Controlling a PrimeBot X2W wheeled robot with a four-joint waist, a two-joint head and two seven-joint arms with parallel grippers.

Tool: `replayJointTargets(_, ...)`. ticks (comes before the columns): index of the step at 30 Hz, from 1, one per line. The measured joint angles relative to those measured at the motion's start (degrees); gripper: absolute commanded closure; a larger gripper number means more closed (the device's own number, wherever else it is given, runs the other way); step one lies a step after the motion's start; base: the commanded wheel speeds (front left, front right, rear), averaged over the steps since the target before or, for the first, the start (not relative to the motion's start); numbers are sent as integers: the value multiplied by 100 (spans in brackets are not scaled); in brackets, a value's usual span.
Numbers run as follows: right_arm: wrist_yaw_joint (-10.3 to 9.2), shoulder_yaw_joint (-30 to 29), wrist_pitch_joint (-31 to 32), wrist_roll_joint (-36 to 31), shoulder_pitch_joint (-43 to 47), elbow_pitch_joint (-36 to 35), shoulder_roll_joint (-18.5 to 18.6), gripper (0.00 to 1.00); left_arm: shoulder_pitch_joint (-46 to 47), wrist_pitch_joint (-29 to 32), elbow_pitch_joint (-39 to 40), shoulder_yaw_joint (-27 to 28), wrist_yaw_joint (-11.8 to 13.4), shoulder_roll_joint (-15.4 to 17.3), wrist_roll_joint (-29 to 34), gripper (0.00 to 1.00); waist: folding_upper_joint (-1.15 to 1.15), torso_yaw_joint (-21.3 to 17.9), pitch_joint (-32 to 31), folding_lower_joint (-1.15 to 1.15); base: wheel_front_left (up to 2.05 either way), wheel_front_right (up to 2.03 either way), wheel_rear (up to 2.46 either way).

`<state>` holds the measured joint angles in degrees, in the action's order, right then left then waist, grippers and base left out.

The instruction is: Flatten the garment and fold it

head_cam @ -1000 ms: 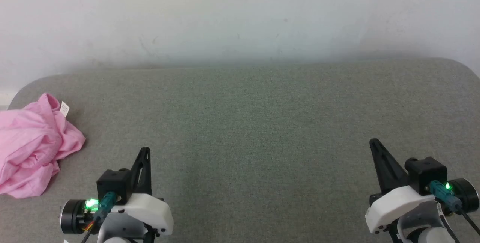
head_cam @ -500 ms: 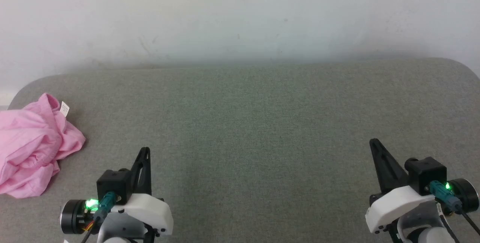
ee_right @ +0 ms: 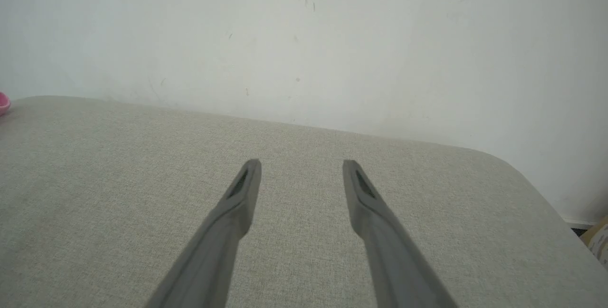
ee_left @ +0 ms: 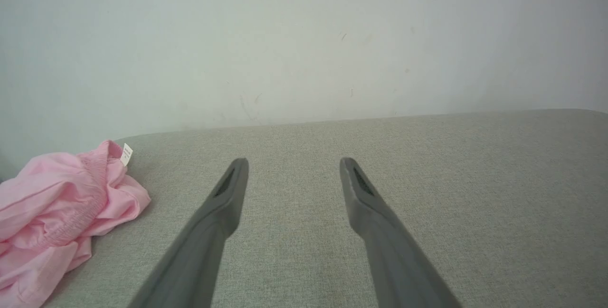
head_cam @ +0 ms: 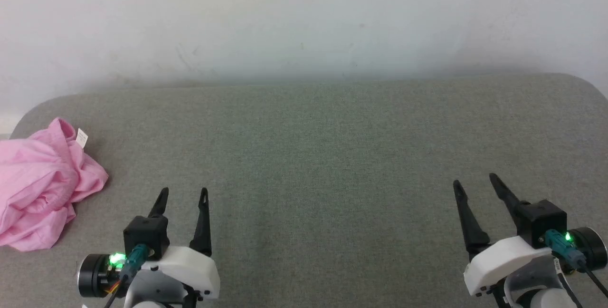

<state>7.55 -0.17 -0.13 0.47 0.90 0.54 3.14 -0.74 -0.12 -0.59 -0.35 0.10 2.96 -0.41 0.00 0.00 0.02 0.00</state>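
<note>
Grey fabric-covered tabletop (head_cam: 323, 146) before a pale wall (head_cam: 304, 23). The garment (head_cam: 40, 184), a pair of pink shorts, lies crumpled in a heap at the left edge of the tabletop, with its gathered waistband and white label tag (head_cam: 82, 138) on the far side. The left gripper (head_cam: 184, 193) is at the near left, right of the heap and apart from it, fingers spread wide and empty. The right gripper (head_cam: 474, 179) is at the near right, well apart from the garment, fingers likewise wide and empty.
</note>
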Motion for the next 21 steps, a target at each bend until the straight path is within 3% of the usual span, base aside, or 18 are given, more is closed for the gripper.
replayJointTargets(21,0,-5,-252,107,0,27,1,0,0,-252,-153,-12,-7,0,-165,0,0,83,12,0,0,0,0)
